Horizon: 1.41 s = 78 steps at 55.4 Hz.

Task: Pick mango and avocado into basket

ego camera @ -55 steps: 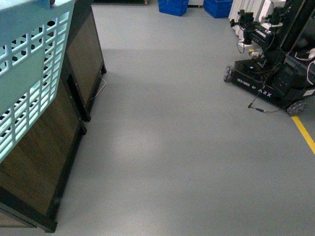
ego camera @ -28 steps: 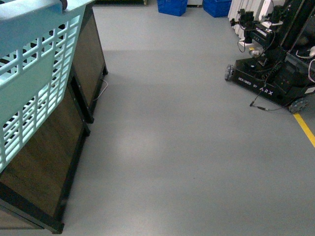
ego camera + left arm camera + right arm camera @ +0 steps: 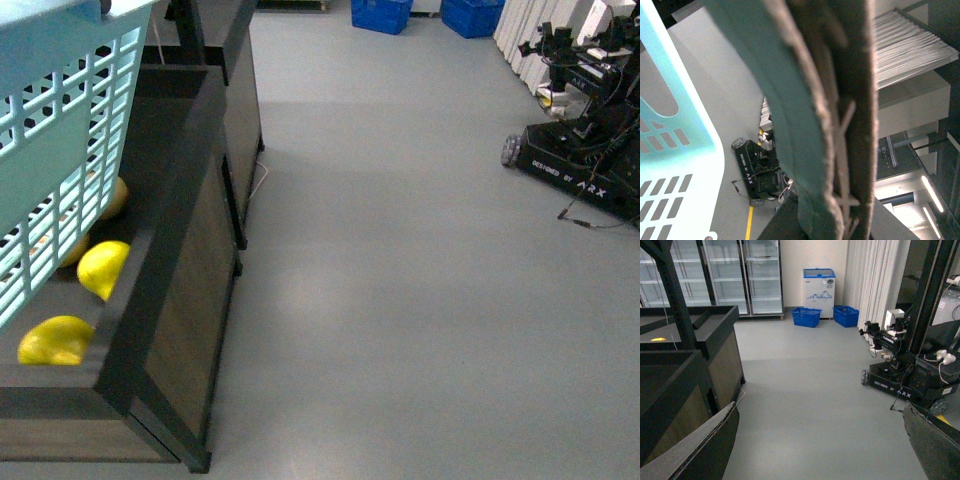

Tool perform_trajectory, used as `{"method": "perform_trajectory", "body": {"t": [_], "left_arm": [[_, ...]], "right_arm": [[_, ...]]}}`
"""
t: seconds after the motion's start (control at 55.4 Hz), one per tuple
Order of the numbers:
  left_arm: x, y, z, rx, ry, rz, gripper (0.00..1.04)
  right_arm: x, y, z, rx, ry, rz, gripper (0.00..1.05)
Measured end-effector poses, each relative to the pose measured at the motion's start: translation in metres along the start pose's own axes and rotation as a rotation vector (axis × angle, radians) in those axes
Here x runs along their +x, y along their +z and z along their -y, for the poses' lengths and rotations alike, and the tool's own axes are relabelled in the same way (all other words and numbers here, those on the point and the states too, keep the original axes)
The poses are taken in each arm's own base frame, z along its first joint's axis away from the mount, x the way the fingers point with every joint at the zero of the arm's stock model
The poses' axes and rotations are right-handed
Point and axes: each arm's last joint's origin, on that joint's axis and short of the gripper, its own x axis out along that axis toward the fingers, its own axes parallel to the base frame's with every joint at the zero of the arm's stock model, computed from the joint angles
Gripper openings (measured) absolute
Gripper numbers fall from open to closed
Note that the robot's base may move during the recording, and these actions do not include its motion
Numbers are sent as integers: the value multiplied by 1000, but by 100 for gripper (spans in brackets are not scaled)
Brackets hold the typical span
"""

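The light teal basket (image 3: 60, 140) hangs at the upper left of the front view, above a dark display bin (image 3: 185, 250). In the left wrist view my left gripper (image 3: 832, 200) is shut on the basket's brown-grey handle (image 3: 852, 100), which carries white zip ties (image 3: 842, 150); the teal basket wall (image 3: 670, 125) shows beside it. Two yellow oval fruits (image 3: 103, 268) lie in the bin under the basket; I cannot tell if one is the mango. The avocado is out of view. My right gripper (image 3: 820, 450) is open over bare floor, and its fingers (image 3: 705, 450) hold nothing.
Dark wooden bins run along the left; one further off holds a yellow fruit (image 3: 658, 339). Another ARX robot (image 3: 590, 160) stands at the right. Blue crates (image 3: 380, 14), a white freezer (image 3: 818, 285) and glass-door fridges (image 3: 725, 275) line the back wall. Grey floor (image 3: 400, 300) lies between.
The front view has swung left: the bins now sit further right in the picture, and a bin's inside with yellow fruits has come into sight. The basket stays at the upper left.
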Motion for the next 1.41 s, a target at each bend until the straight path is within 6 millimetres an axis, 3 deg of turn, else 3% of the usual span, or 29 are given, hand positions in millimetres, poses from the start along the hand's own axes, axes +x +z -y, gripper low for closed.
{"method": "perform_trajectory", "body": {"t": [1.407], "left_arm": [[0,-1,-1,-1,5,-1,10]], "right_arm": [[0,0,0,0,1,-1,97]]}}
